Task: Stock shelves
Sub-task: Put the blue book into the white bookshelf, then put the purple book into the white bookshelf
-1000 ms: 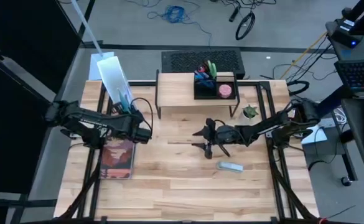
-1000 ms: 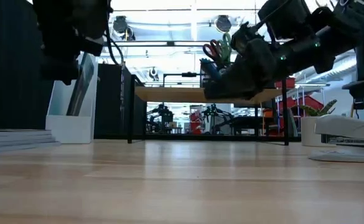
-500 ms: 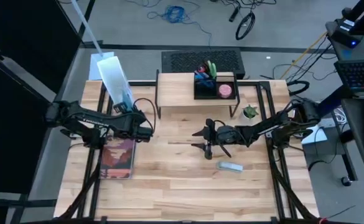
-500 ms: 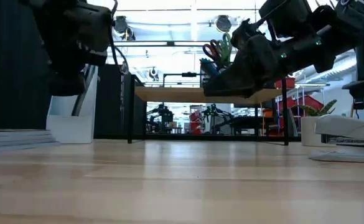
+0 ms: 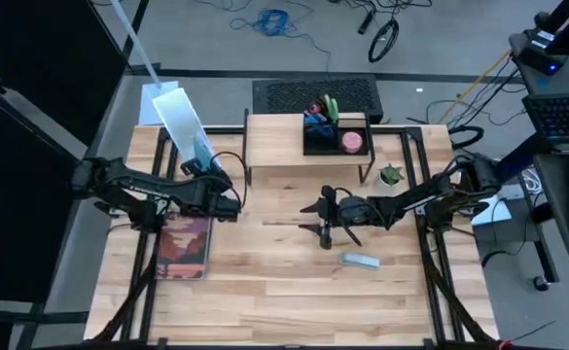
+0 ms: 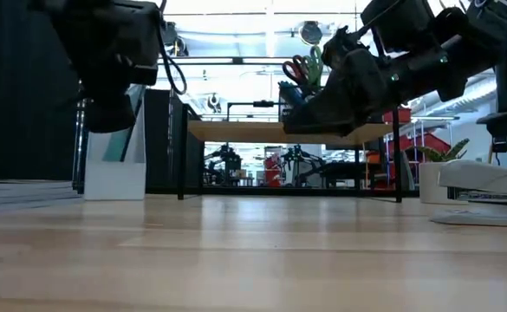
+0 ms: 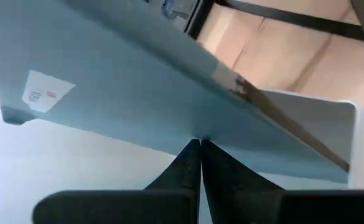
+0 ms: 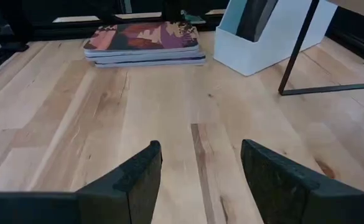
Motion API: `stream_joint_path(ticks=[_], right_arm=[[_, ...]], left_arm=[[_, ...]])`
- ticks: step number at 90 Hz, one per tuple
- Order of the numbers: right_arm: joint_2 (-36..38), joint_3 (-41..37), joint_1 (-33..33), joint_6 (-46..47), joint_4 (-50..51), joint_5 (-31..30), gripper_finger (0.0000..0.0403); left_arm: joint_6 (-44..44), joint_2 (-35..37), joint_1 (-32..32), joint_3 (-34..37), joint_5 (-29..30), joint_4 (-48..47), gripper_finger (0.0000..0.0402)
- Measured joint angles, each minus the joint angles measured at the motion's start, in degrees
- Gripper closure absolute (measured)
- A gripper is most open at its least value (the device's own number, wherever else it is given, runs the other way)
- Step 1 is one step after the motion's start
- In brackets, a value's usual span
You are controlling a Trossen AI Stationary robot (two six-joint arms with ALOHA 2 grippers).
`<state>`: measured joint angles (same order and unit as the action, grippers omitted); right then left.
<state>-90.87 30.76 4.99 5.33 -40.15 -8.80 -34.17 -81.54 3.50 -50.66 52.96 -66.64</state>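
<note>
Left gripper (image 5: 228, 201) sits left of centre in the high view, just beside the white file box (image 5: 182, 124), and the left wrist view shows its two dark fingers (image 7: 188, 168) pinched tight together against the edge of a flat pale-blue folder (image 7: 126, 93) standing in that box. So it is clenched on nothing. In the low view the box (image 6: 114, 165) stands at left on the bench (image 6: 253, 251), with the left arm hanging above it.

The shelf, a low riser with a light-wood top (image 5: 274, 139), stands at upper centre of the high view. A black organizer tray (image 5: 335, 136) rests on its right half, holding pens and scissors, with a pink round thing in its right compartment. From the low view the riser's top (image 6: 236, 132) shows as a thin wood strip on black legs, far back at centre.

Right gripper (image 5: 313, 207) hovers right of centre in the high view, well apart from the riser. Its fingers (image 8: 281, 180) are spread wide over bare wood, grasping nothing.

A stack of magazines (image 5: 183, 247) lies at lower left, below the left arm. A stapler (image 5: 360, 260) lies below the right gripper, and a small potted plant (image 5: 390, 175) stands just right of the riser.
</note>
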Motion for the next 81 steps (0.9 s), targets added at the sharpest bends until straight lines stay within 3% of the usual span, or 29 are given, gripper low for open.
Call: stream_joint_path(ticks=[26,47,60,81], right_arm=[[0.0,0.0,0.0,0.0,0.0,0.0,0.0202],[0.0,0.0,0.0,0.1,0.0,0.0,0.0202],[0.0,0.0,0.0,1.8,0.0,0.1,0.0202],[0.0,0.0,0.1,4.9,0.0,1.7,0.0202]], left_arm=[[-1.5,0.0,5.8,-7.7,-14.5,-4.3,0.0401],[-16.5,0.0,10.9,-11.7,-25.8,-9.0,0.0393],[-23.8,0.0,15.1,-11.7,-30.9,-9.0,0.0347],[-31.2,0.0,23.2,-11.1,-32.9,-8.9,0.0237]])
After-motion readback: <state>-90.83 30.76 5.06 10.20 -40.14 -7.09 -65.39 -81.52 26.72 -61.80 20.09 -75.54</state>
